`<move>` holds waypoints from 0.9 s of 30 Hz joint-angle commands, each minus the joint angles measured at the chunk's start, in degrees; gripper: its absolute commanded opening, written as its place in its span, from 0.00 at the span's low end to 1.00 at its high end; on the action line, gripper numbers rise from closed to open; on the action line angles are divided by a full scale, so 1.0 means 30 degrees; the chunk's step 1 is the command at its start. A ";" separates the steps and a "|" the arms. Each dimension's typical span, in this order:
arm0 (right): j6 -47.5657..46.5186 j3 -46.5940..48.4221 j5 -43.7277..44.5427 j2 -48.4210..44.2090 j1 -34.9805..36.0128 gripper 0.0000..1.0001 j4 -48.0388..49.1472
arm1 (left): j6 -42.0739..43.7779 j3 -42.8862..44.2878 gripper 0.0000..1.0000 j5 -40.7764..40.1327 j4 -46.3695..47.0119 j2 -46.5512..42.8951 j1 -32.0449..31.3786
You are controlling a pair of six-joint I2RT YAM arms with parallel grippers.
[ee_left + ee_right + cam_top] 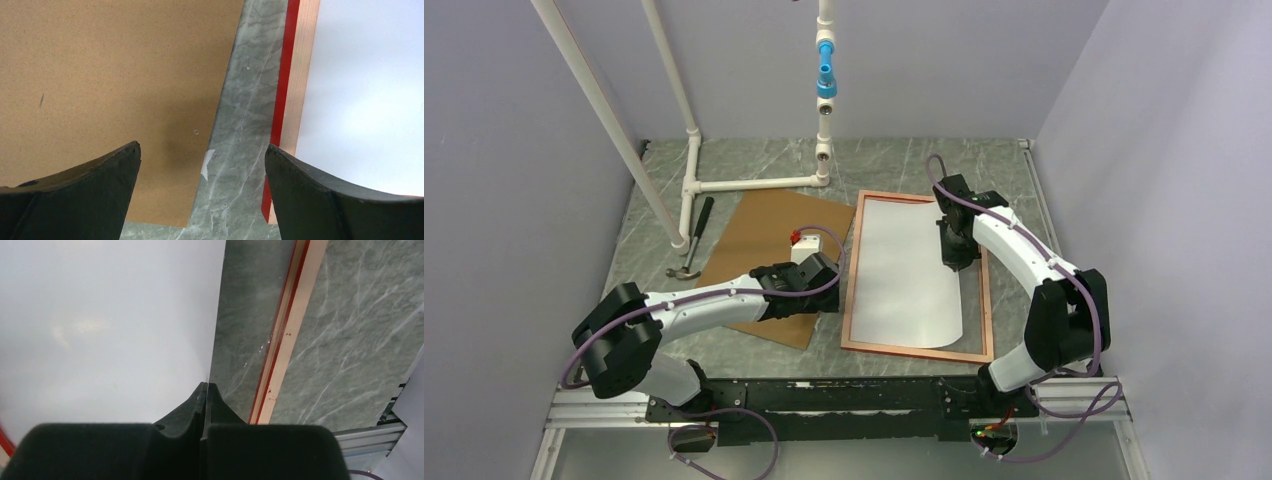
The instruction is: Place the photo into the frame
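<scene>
Top external view: along the bottom edge a black rail carries the two arm bases. The left arm, white-shelled with a purple cable, reaches toward the middle of the picture over the near right corner of a flat, matt brown backing board (pixel 754 235). In the left wrist view the left gripper (pixel 201 146) stands wide, its two dark curved fingers gripping nothing. Beneath them the board's speckled fibre surface fills the left of that picture, a strip of grey-green veined counter (pixel 240 115) runs up the middle, and the frame's left bar lies on the right.

The frame (pixel 914 349) lies flat right of centre in the top external view. It is a thin-bordered rectangle with its pale orange-wood face up and red showing along its outer side. The photo (pixel 904 270), a thin smooth sheet with its plain white face up, lies inside the border against the left bar. Grey counter shows between its right edge and the right bar, and its lower right corner curves. The right gripper (pixel 206 386) is closed on the sheet's right edge, the paper pinched at its tips, toward the upper part of that edge.

Farther off, at upper left, a black-handled hammer (pixel 692 240) lies beside the board. Beyond it stand white plastic pipes (pixel 689 175) with a blue fitting (pixel 825 80).
</scene>
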 commanded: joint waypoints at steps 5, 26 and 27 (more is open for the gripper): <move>0.0204 0.0792 0.0794 0.0446 0.0123 0.00 -0.0451 | 0.0171 0.0612 0.97 0.0104 -0.0140 0.0111 0.0060; 0.0653 0.0530 -0.1091 -0.0044 0.0185 0.02 0.1568 | 0.0288 0.0587 0.98 -0.0045 -0.0164 0.0111 0.0044; 0.0701 0.0433 -0.1094 -0.0116 0.0181 0.03 0.1651 | 0.0288 0.0587 0.98 -0.0069 -0.0194 0.0133 0.0058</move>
